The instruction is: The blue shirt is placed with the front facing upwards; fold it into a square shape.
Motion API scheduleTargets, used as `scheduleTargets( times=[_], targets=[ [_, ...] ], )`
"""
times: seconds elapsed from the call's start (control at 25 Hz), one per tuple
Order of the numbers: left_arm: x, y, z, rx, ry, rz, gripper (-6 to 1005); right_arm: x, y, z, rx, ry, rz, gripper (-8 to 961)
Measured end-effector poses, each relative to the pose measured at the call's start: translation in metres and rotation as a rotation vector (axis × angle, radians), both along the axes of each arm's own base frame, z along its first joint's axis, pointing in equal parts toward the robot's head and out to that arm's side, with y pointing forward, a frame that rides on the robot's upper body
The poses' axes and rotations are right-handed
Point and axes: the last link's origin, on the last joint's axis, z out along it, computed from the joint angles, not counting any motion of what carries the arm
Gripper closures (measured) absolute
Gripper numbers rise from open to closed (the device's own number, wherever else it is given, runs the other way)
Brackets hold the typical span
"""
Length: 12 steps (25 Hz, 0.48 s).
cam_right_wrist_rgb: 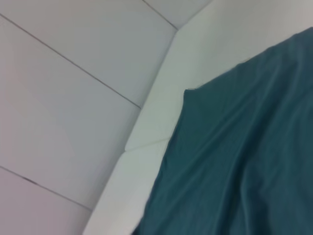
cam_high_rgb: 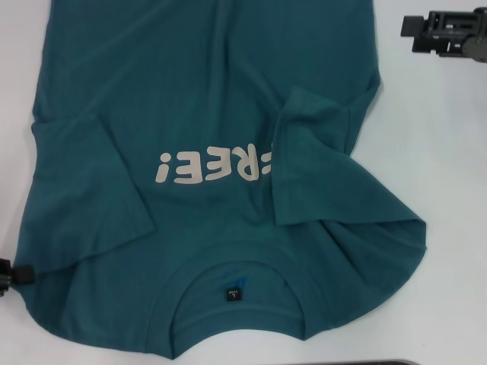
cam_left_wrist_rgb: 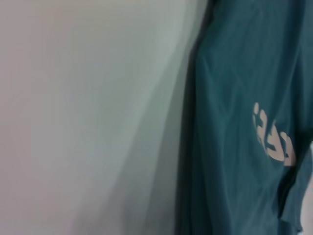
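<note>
The round ribbed collar (cam_high_rgb: 237, 262) of the blue shirt (cam_high_rgb: 205, 99) lies closest to the head camera, with a small black label (cam_high_rgb: 234, 293) inside the neck. The shirt is spread on a white table (cam_high_rgb: 449, 167), chest side up, its body running away from the camera. Pale block letters (cam_high_rgb: 213, 166) across the chest read upside down from here. Both short sleeves are folded inward over the body; the one on the robot's right covers the first of the letters. The cloth near the right shoulder is rumpled. The left gripper (cam_high_rgb: 14, 275) shows only as a dark tip at the shirt's left edge, near the shoulder; whether it is grasping the cloth cannot be told. The right gripper (cam_high_rgb: 417, 27) hangs over bare table well apart from the shirt, beyond its far right side; whether it is released or clenched cannot be told.
</note>
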Motion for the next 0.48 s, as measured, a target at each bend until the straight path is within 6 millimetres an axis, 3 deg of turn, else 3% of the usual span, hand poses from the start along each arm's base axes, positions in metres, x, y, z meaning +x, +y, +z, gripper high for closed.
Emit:
scheduleTargets(
  times=[0.16, 0.48],
  targets=[
    [0.006, 0.003, 0.000, -0.012, -0.018, -0.032, 995, 0.011, -0.008, 0.004, -0.082, -0.093, -0.017, 209],
    [0.015, 0.020, 0.001, -0.009, -0.007, -0.075, 997, 0.032, -0.044, 0.028, -0.280, -0.186, -0.030, 209]
  ],
)
